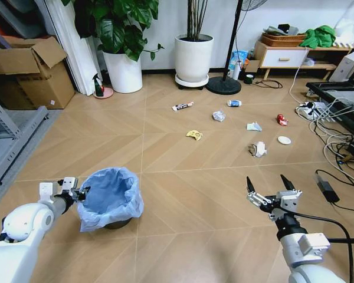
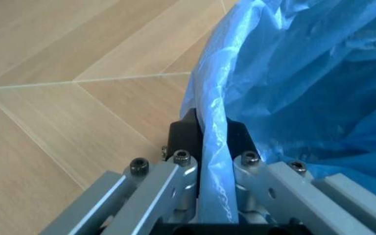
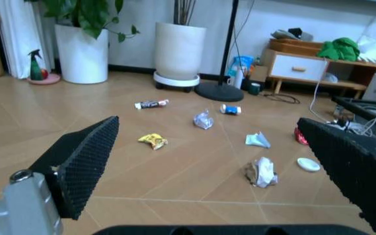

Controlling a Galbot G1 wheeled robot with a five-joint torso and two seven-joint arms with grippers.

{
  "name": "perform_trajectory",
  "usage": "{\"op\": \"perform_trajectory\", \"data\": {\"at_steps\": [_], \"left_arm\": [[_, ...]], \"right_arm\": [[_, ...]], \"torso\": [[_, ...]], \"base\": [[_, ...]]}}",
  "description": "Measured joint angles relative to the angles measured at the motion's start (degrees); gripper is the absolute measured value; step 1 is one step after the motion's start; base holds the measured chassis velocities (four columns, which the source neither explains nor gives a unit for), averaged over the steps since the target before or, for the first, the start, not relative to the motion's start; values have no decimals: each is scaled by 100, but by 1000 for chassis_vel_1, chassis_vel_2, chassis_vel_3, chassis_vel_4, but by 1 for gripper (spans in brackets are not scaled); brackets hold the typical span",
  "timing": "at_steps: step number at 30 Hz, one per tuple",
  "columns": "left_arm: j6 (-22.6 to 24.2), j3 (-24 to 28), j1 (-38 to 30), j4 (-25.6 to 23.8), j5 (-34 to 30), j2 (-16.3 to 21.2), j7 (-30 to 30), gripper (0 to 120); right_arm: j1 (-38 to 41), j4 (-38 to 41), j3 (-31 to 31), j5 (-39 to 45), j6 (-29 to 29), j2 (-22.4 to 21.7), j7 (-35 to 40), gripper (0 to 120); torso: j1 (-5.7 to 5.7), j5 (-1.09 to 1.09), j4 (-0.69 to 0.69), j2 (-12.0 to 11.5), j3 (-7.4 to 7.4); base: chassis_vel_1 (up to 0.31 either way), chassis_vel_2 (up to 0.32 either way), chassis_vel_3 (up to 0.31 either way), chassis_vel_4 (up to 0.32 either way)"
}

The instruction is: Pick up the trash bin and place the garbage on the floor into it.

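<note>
In the head view the left arm reaches forward and low from the lower left corner, its white forearm nearly level, and the left gripper (image 1: 81,192) meets the near-left rim of the trash bin (image 1: 111,197). The bin stands on the floor (image 1: 183,200), its crinkly blue bag spilling over the sides. The right arm comes up from the lower right corner with the right gripper (image 1: 271,186) pointing ahead — jaws spread wide, holding nothing, well apart from the bin. Beyond it the garbage lies scattered: a tube-shaped wrapper (image 1: 182,106), a blue-white can (image 1: 234,103), a crumpled wad (image 1: 218,115), a yellow peel scrap (image 1: 194,135), a pale paper scrap (image 1: 254,126), a red wrapper (image 1: 282,119), a white disc (image 1: 284,140) and a larger white wad (image 1: 258,148).

The left wrist view shows the left gripper (image 2: 204,134) with its jaws clamped together on the bag-covered rim of the trash bin (image 2: 305,73) — blue plastic is pinched between the black pads (image 2: 181,134), with the floor (image 2: 64,98) beside it.

The right wrist view looks between the right gripper's fingers (image 3: 86,156), held far apart above the floor (image 3: 175,171); the yellow peel scrap (image 3: 152,140), the larger white wad (image 3: 262,172) and the white disc (image 3: 308,164) lie ahead, none touching it.
</note>
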Motion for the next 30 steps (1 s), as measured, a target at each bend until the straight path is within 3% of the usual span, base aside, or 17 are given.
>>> {"op": "perform_trajectory", "data": {"at_steps": [9,15,30], "left_arm": [[-398,-280,441,-895,-11,-473,-240,1],[-297,-390,640,-1310,-11,-561,-354,1],[-312,-289,807,-1532,-14,-598,-491,1]], "right_arm": [[22,30,10,88,-99,-41,61,100],[47,32,-2,95,-191,-90,62,100],[38,36,-2,93,-205,-76,60,100]], "torso": [[0,0,0,0,0],[0,0,0,0,0],[-1,-1,0,0,-1]], "base": [[0,0,0,0],[0,0,0,0],[-8,10,8,-8]]}}
